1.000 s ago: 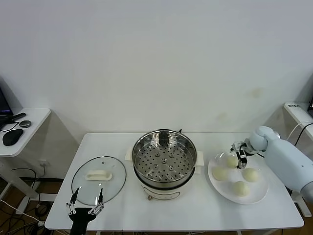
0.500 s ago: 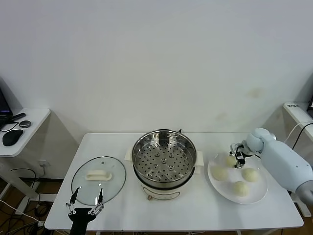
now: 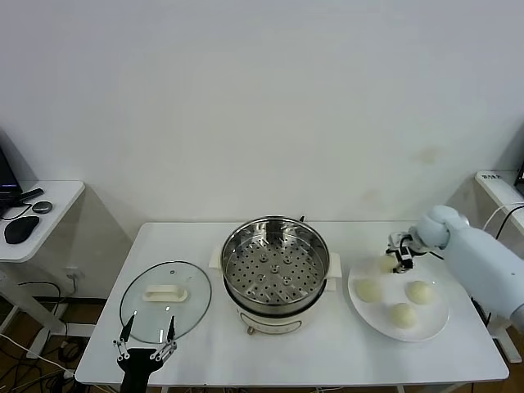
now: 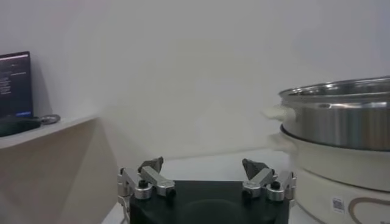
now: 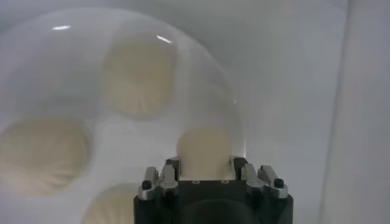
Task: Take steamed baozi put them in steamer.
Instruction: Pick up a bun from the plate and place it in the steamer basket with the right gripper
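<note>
The right gripper (image 5: 205, 163) is clamped on one bun (image 5: 205, 148), a finger (image 5: 172, 169) on each side, above the far edge of the white plate (image 3: 436, 322). The bun is round, with no long axis or pointing direction to tell. Three more buns (image 3: 401, 314) lie on the plate below it. Left of the plate stands the steamer (image 3: 275, 270), its mouth upward, perforated tray bare. The left gripper (image 3: 145, 341) hangs spread wide at the table's near left edge, beside the glass lid (image 3: 164, 300).
</note>
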